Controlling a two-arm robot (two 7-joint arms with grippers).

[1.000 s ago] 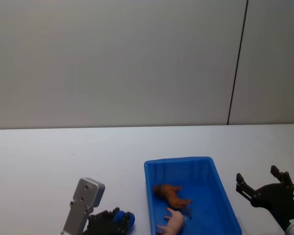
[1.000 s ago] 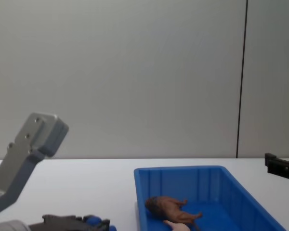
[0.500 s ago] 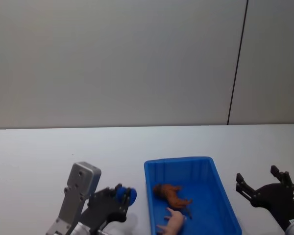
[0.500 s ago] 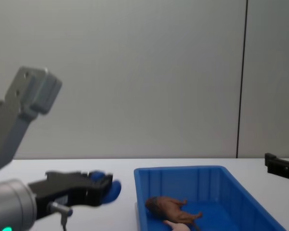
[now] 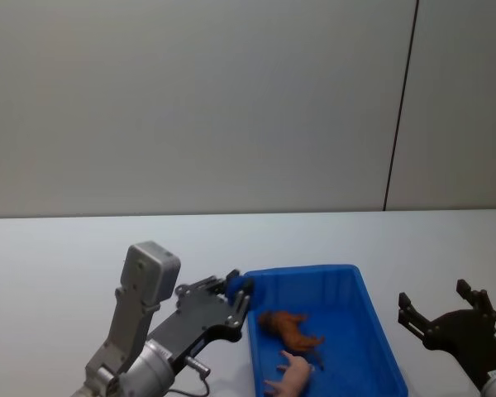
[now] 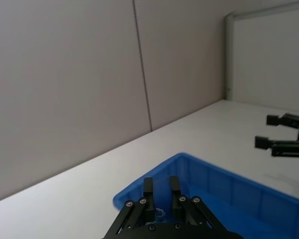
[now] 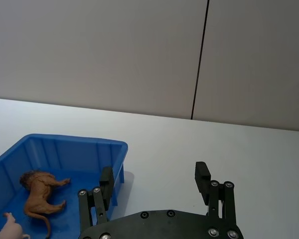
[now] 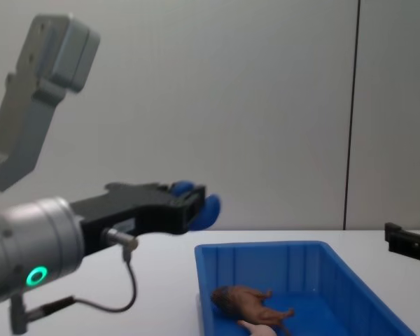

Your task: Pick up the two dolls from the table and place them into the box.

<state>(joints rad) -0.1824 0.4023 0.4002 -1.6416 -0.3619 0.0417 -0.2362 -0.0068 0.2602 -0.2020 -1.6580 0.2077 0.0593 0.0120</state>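
My left gripper [image 5: 231, 296] is shut on the small dark-blue doll [image 5: 241, 284], held in the air over the far left corner of the blue box [image 5: 302, 270]. From the chest, the blue doll [image 8: 210, 209] pokes out past the left gripper [image 8: 194, 203], well above the box [image 8: 266, 246]. The brown four-legged doll [image 5: 291, 328] lies on its side inside the box, also clear from the right wrist as the brown doll [image 7: 40, 191]. My right gripper [image 5: 434, 298] hangs open above the white table [image 5: 66, 256], right of the box.
A small pink figure [image 5: 293, 376] lies in the box near the brown doll. A grey wall stands behind the table. Bare tabletop stretches left of the box and beyond it.
My left gripper has risen from the table with the blue doll and swung right, up to the box's corner. The right arm has stayed put.
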